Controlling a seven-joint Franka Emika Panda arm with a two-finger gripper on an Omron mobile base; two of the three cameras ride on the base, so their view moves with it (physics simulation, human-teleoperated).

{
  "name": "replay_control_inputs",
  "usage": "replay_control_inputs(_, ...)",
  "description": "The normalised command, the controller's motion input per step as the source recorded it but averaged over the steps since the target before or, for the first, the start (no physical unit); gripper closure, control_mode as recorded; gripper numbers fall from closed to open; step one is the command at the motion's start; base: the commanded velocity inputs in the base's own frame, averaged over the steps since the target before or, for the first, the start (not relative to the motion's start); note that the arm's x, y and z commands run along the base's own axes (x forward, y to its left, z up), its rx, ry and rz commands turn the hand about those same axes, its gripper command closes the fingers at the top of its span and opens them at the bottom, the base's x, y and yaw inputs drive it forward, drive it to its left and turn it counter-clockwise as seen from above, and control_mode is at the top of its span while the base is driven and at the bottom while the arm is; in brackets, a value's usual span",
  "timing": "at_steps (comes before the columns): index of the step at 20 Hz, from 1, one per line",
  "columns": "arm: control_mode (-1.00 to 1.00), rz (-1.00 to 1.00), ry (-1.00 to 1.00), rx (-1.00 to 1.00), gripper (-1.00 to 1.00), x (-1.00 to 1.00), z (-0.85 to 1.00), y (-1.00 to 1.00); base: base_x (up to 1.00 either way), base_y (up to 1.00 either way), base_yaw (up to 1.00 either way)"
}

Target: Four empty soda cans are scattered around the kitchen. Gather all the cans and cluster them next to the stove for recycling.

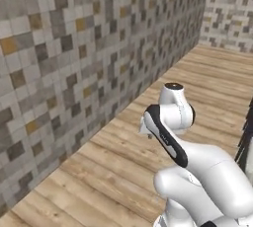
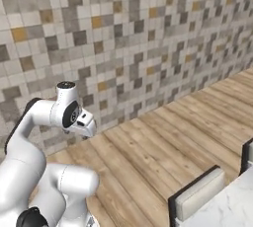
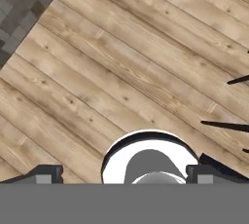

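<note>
The soda cans and the stove are out of view. My arm is folded close over the base, with the hand pointing down at the wooden floor (image 3: 121, 72). In the hand view my gripper (image 3: 124, 175) is open, its two dark fingertips (image 3: 48, 174) standing far apart with nothing between them. Below them are plank floor and my own round white base.
A beige-grey mosaic tile wall (image 1: 74, 73) (image 2: 128, 38) stands close ahead and runs off to the right. A dark-framed chair back (image 2: 197, 196) and a white marble top (image 2: 232, 208) sit at the lower right. Thin dark legs (image 3: 228, 126) reach in from the right of the hand view.
</note>
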Motion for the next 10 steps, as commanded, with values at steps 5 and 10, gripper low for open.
replay_control_inputs(5,1.0,0.0,0.0,0.0,-1.0,0.0,0.0,0.0,0.56,0.05,-0.35)
replay_control_inputs(10,1.0,0.0,0.0,0.0,-1.0,0.0,0.0,0.0,0.55,0.06,-0.37)
